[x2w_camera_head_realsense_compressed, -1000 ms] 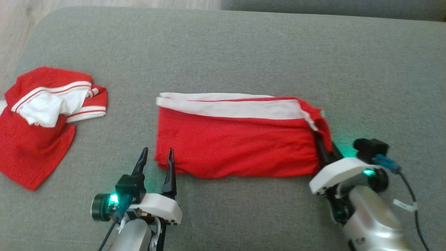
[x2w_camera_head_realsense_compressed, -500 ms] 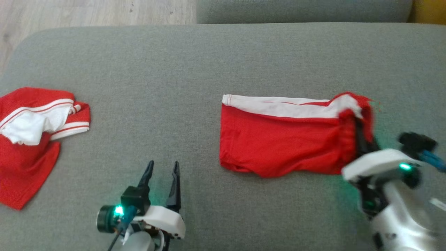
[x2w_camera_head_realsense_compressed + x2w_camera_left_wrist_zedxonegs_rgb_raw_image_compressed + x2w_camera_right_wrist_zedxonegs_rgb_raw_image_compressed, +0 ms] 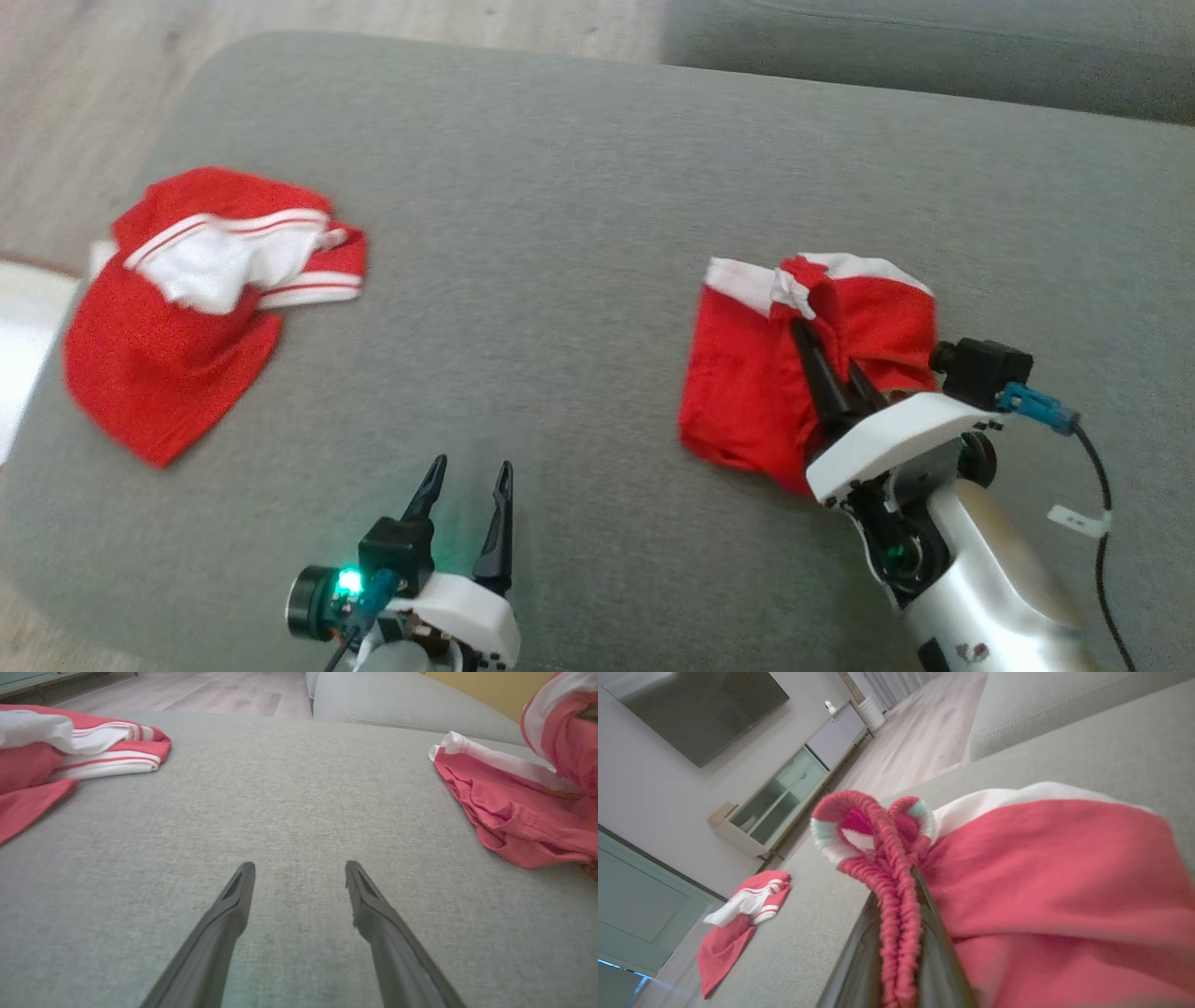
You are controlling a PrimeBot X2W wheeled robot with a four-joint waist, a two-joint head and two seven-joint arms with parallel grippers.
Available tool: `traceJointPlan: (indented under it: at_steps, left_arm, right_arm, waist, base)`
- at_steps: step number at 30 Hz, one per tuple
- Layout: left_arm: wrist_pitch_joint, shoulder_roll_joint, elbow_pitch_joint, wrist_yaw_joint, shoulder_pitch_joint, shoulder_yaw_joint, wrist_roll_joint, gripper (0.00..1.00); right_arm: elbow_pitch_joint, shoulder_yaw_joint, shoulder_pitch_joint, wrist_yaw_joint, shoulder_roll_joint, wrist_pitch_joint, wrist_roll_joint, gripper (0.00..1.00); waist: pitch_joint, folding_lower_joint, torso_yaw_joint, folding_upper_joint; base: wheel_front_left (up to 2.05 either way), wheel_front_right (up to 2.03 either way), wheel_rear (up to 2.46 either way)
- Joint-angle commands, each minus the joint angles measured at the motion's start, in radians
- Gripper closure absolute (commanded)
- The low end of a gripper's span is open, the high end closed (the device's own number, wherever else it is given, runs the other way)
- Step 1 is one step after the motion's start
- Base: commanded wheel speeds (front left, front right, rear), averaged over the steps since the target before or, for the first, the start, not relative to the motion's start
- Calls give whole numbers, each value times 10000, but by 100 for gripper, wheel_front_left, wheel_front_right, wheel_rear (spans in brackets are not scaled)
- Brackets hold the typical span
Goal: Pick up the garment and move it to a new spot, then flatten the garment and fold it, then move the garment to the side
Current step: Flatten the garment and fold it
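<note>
While bunched, garment [image 3: 738,392] sits clamped in right claw [image 3: 814,338] | left claw [image 3: 472,462] spread empty, well apart

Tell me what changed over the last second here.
The right gripper, shut on the folded garment at its waistband end, dragged it rightward, away from the left gripper and the crumpled garment. It also lifted that end back over the rest, so the flat rectangle is now bunched and shorter. The camera shifted too. Unchanged: left gripper open and empty over the cushion, crumpled garment in place.
</note>
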Motion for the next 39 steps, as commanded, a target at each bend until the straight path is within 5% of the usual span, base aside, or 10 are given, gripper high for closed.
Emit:
traceJointPlan:
  at_steps: [1, 2, 3, 12, 19, 25, 39]
  left_arm:
    - [-97, 70, -185, 49, -35, 217, -62, 0]
    - [-97, 70, -172, 52, -24, 213, -59, 0]
    - [-97, 70, -159, 60, -14, 224, -55, 0]
    - [-97, 70, -437, 97, 78, 962, 220, 0]
    - [-97, 70, -1181, 88, 5, 1526, 651, 0]
    - [-97, 70, -1653, 98, 160, 1843, 1011, 0]
    - [-97, 70, -2364, 83, 1328, 2038, 1399, 0]
  right_arm:
    - [-127, 84, -423, -7, 194, -135, -146, 85]
    - [52, 58, -494, -7, 227, -183, -262, 29]
    - [214, 99, -564, -7, 252, -200, -385, 0]
    - [267, 402, -589, -7, 262, -1652, -750, 0]
    - [815, -1585, -33, -7, -224, -2249, -3227, 0]
    - [146, -3167, 752, -7, 32, -2262, -5051, 0]
    - [-211, -3648, 1954, -7, 309, -2265, -6042, 0]
  waist:
    - [19, 0, 517, 0]
    - [25, 0, 640, 0]
    - [34, 0, 732, 0]
    - [-111, 0, 161, 0]
    - [-297, 0, -1011, 0]
    - [-431, 0, -1512, 0]
    - [-874, 0, -1833, 0]
  base:
    - [0, 0, 0]
    - [0, 0, 0]
    - [0, 0, 0]
    - [0, 0, 0]
    - [0, 0, 0]
    - [0, 0, 0]
    - [0, 0, 0]
